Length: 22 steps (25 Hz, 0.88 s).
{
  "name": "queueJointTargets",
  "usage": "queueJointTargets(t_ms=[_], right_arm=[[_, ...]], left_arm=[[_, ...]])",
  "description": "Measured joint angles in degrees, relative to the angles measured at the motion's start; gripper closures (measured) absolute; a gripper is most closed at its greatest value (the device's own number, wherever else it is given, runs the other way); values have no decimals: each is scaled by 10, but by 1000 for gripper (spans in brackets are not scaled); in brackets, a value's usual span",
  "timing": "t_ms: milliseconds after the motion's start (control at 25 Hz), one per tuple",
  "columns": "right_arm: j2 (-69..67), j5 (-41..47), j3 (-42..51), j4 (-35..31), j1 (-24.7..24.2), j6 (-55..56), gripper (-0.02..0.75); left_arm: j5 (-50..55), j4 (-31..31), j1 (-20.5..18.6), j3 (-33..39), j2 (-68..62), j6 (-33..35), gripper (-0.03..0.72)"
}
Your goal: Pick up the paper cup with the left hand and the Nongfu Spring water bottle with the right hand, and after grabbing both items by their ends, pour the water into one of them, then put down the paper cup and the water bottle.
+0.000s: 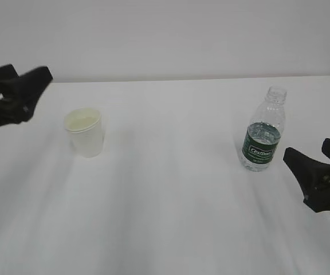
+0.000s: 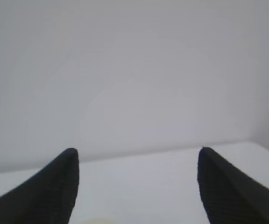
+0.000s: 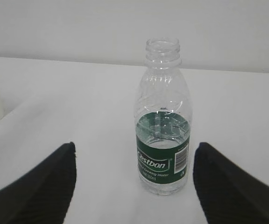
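Your right hand (image 3: pixel 134 186) sits low with fingers spread, lined up to straddle the upright water bottle (image 1: pixel 262 133) just ahead, while your left hand (image 1: pixel 24 89), also spread, hovers beside the paper cup (image 1: pixel 85 132), nothing gripped

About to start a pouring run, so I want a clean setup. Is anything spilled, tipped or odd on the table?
Nothing stands out. The paper cup and the water bottle both stand upright and apart on the table, with no spill visible. The bottle has no cap and is partly filled.
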State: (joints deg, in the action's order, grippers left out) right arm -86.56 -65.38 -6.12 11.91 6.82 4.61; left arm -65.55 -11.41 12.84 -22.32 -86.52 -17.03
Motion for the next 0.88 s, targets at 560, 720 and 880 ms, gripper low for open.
queueJointTargets(t_ms=[560,720,880], right_arm=[[61,0,-19,-43,0,0,145],[82,0,-43,-46,0,0,145],[95,2,-68,-53,0,1,145]], left_arm=[[82,55,0,5,109,-27,143],[83,55,0,5,109,-43,148],[80,58,0,5,111,-44,148]])
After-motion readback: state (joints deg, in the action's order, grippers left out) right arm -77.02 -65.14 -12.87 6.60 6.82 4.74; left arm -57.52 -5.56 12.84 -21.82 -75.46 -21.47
